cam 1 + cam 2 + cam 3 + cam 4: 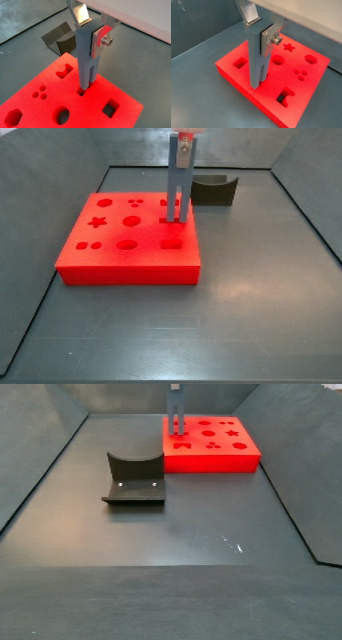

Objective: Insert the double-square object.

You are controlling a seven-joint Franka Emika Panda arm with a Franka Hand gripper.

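The blue-grey double-square object in the tool's fingers is standing upright over the large red foam block with shaped holes (107, 253), tips pressing down at a small cutout near its edge in both wrist views. Fingers are sitting close together; they are clamping the large blue-grey double-square object (it is showing plainly between the pads). Held, it is lying straight below the fingers, so the insertion is turning on a plain vertical push. Behind, the dark grey curved-top holder (134, 478) is resting right by the block's corner on the grey worktop (187, 534), blocking nothing.
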